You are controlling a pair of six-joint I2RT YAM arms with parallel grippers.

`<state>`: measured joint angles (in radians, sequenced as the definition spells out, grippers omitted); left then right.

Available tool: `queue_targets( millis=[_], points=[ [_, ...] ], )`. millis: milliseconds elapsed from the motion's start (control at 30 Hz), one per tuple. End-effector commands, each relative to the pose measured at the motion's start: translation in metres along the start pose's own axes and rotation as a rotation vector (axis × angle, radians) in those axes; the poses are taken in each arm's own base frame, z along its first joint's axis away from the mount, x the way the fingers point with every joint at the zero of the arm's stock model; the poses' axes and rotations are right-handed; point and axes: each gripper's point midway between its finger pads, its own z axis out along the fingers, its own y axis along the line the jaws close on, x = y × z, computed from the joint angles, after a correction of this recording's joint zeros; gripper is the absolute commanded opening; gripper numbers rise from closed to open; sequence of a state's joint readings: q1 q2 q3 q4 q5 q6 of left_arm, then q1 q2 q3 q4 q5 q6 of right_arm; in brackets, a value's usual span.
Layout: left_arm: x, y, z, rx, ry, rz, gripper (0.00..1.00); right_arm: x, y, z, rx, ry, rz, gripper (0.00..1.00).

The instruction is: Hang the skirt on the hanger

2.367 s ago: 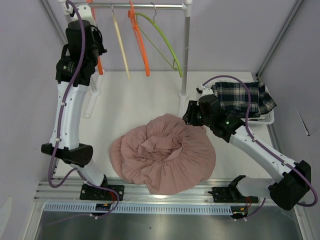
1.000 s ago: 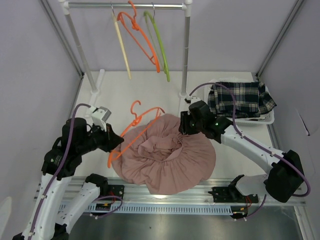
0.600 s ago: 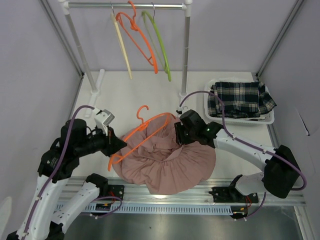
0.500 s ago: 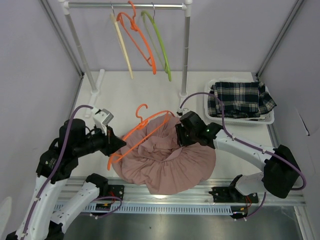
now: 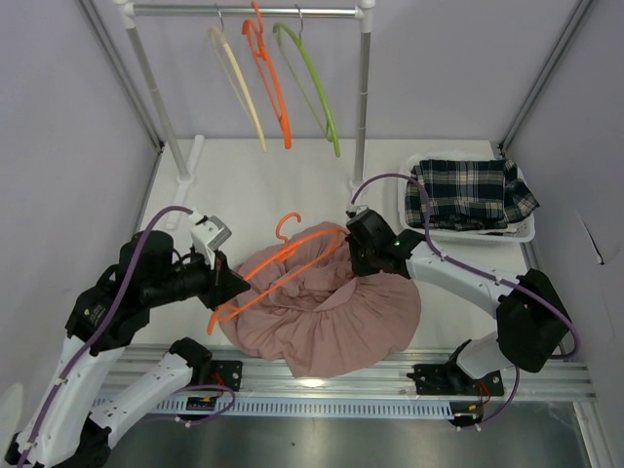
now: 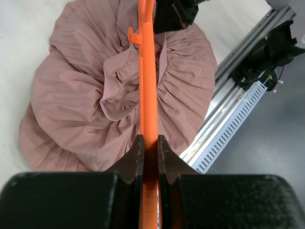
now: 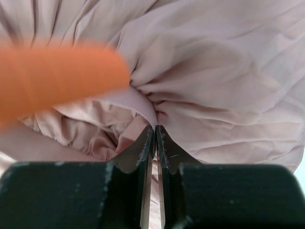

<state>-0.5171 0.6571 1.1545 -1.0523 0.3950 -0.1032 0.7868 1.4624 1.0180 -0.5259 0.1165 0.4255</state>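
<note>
A dusty-pink skirt (image 5: 327,307) lies crumpled on the table in front of the arms. My left gripper (image 5: 226,290) is shut on a shoulder of an orange hanger (image 5: 283,258), which slants over the skirt's left side with its hook (image 5: 289,225) pointing away. In the left wrist view the hanger (image 6: 147,86) runs straight out from the closed jaws over the skirt (image 6: 86,105). My right gripper (image 7: 155,128) is shut on a fold of the skirt's waistband (image 7: 138,102); in the top view it (image 5: 365,255) sits at the right side of the waist opening, by the hanger's tip.
A clothes rail (image 5: 263,12) at the back carries cream (image 5: 239,88), orange (image 5: 271,78) and green (image 5: 312,83) hangers. Its right post (image 5: 363,97) stands just behind my right gripper. A white tray (image 5: 411,222) at the right holds a plaid garment (image 5: 468,190).
My left arm brought the orange hanger down from the rail and over the skirt. My right gripper moved onto the skirt's waistband and closed on its fabric.
</note>
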Motion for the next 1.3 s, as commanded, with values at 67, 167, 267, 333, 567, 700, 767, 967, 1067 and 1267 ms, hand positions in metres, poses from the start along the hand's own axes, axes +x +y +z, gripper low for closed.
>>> queue_targets(
  millis=[67,167,267,333,567,700,767,967,1067,1267],
  points=[
    [-0.009,-0.005,-0.004,0.012,-0.026,0.052,0.00,-0.031,0.003,-0.007,0.010,-0.070,0.047,0.11],
    [-0.006,-0.006,-0.004,0.017,-0.019,0.049,0.00,-0.034,0.002,-0.008,0.020,-0.075,0.052,0.10],
    [-0.005,-0.004,-0.003,0.008,-0.015,0.047,0.00,-0.036,0.000,-0.009,0.030,-0.080,0.056,0.09],
    [-0.007,-0.006,-0.004,0.018,-0.017,0.048,0.00,-0.036,-0.005,-0.009,0.047,-0.074,0.062,0.09],
    [-0.004,-0.010,-0.003,0.045,-0.008,0.043,0.00,-0.038,-0.018,-0.015,0.068,-0.082,0.081,0.09],
    [0.004,-0.012,0.000,0.064,0.013,0.029,0.00,-0.041,-0.023,-0.017,0.075,-0.092,0.091,0.09],
    [0.007,-0.012,0.003,0.069,0.029,0.019,0.00,-0.042,-0.024,-0.017,0.074,-0.095,0.093,0.09],
    [0.009,-0.015,0.005,0.083,0.048,0.017,0.00,-0.043,-0.026,-0.018,0.080,-0.104,0.099,0.09],
    [0.014,-0.013,0.009,0.083,0.071,0.009,0.00,-0.042,-0.028,-0.019,0.081,-0.106,0.101,0.09],
    [0.018,-0.013,0.014,0.088,0.099,-0.001,0.00,-0.044,-0.030,-0.023,0.077,-0.118,0.103,0.09]
  ],
)
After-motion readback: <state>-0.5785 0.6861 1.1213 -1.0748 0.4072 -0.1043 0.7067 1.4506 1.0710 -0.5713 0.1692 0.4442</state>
